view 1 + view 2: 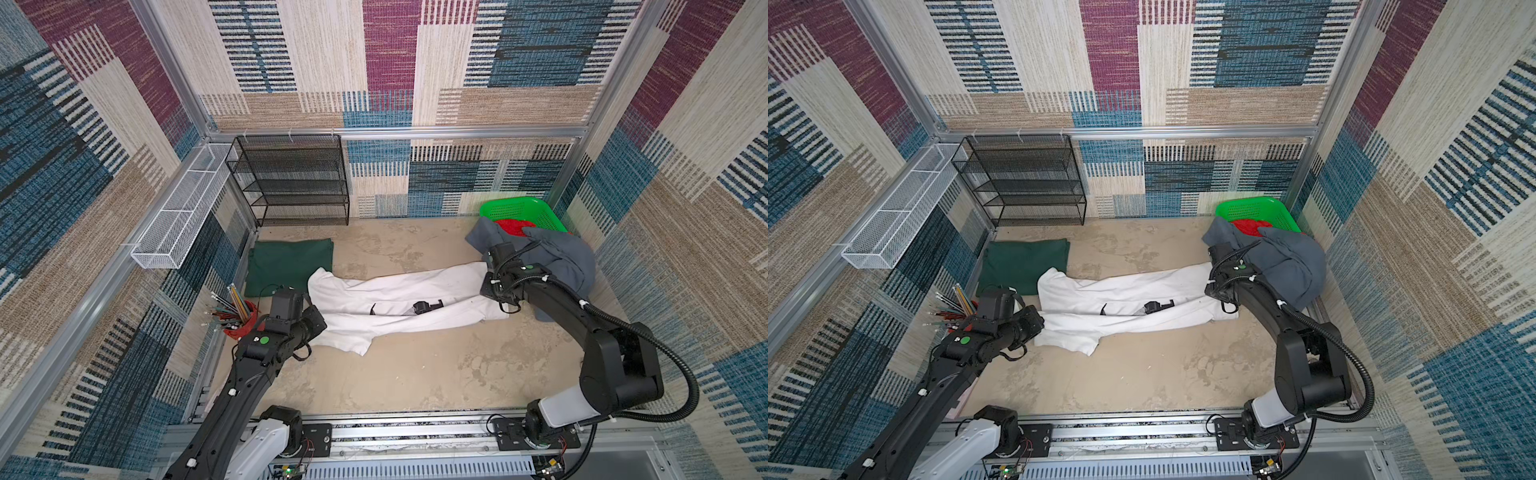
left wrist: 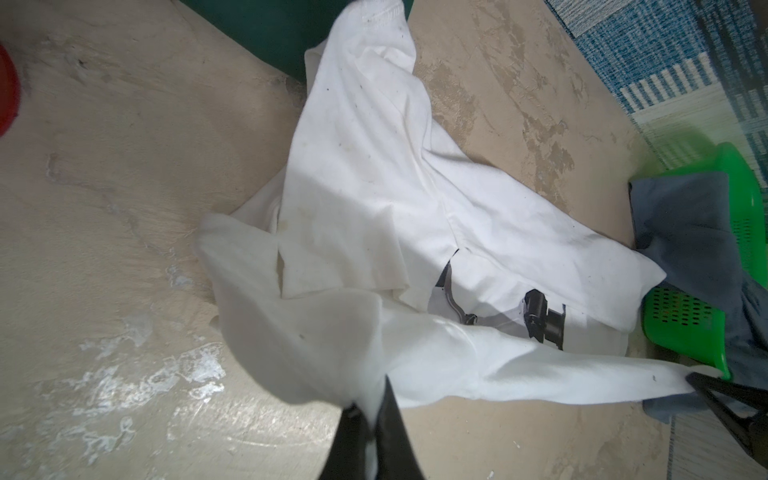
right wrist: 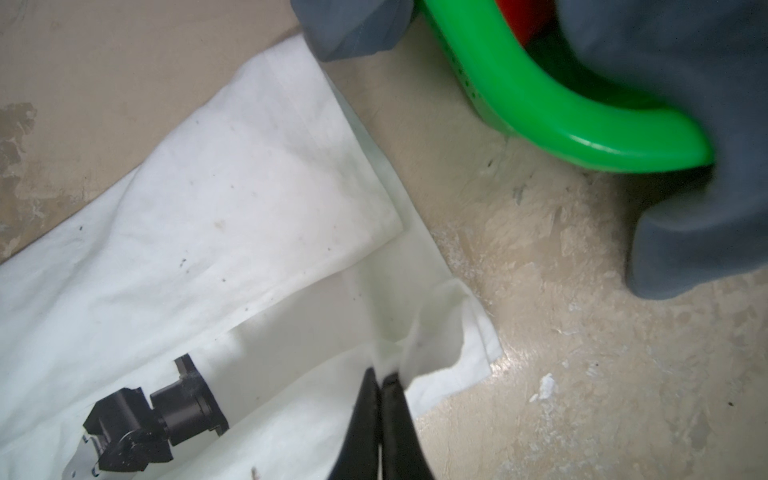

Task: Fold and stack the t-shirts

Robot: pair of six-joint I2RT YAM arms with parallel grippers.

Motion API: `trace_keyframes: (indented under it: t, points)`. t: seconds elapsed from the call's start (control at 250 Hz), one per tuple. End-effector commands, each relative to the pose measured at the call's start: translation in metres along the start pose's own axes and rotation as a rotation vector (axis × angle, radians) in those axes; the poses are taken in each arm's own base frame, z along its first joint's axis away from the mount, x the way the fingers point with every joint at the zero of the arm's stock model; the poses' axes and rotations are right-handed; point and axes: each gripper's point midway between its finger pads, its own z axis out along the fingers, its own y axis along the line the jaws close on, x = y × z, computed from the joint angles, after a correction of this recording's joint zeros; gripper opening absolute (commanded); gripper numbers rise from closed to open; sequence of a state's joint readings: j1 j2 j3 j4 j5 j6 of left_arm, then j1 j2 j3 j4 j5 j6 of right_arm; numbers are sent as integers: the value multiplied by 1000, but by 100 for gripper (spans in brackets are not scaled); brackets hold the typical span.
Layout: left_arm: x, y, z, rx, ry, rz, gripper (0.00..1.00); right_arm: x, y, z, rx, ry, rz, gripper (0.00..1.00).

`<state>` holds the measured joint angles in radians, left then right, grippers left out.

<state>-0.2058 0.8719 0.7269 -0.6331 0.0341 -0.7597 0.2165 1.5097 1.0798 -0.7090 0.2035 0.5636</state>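
Stretching from nine o'clock to three o'clock across the mottled beige worktop (image 1: 415,374), the large white cotton t-shirt with a black-and-grey robot-arm print (image 1: 399,291) lies as a long, loosely gathered band. Part of its print shows between two folded-over flaps. The left tool (image 2: 368,401) is clenched on a bunch of white cloth at the nine o'clock end, where the fabric rises off the worktop into its closed jaws. The right tool (image 3: 380,376) is clenched on a hem corner at the three o'clock end, with cloth pinched between jaws pressed tight together. The plain dark green t-shirt (image 1: 289,264) lies folded flat as a rectangle at ten o'clock, and a white sleeve end lies against its corner. The plain slate grey t-shirt (image 1: 561,257) is heaped over the front rim of the bright green plastic lattice basket (image 1: 530,212) at two o'clock. Something red (image 1: 513,226) shows inside the basket. A red cup of pencils (image 1: 243,322) stands at eight o'clock beside the left arm. A black mesh shelf rack (image 1: 291,178) stands against the back wall at eleven o'clock.
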Motion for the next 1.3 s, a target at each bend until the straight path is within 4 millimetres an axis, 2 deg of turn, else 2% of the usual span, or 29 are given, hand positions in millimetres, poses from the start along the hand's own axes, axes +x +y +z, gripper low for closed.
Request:
trace_keyframes:
  t: [0.0, 0.224, 0.448, 0.932, 1.08, 1.108, 1.16, 1.208, 1.232, 1.28, 1.296]
  points:
    - [-1, -3, 3, 23, -2, 20, 0, -5, -2, -3, 13, -22, 1, 0]
    - [0, 4, 7, 3, -2, 17, 0, -12, -2, -1, 34, -39, -10, 0]
    - [1, 6, 16, -1, 11, 8, 0, -21, 12, 3, -10, -46, -27, 0]
    - [-2, 14, 32, -30, 7, -9, 0, -13, 21, 34, -8, 7, -75, 0]
    - [-7, 11, 37, -23, 6, -3, 0, -16, 24, 36, -15, 5, -82, 5]
    - [-8, 8, 38, -15, 8, 6, 10, -16, 25, 36, -18, 4, -82, 7]
    - [-11, 4, 37, -4, 9, 23, 38, -18, 27, 36, -26, 4, -85, 19]
    - [-15, 0, 34, 4, 1, 35, 57, -18, 31, 35, -46, 3, -85, 35]
    - [-16, -1, 32, 10, -6, 44, 70, -18, 32, 35, -54, 4, -85, 43]
    - [-20, -3, 28, 14, -22, 63, 90, -18, 35, 32, -75, 0, -81, 66]
    - [-21, -3, 26, 14, -28, 71, 93, -19, 36, 31, -80, -3, -80, 72]
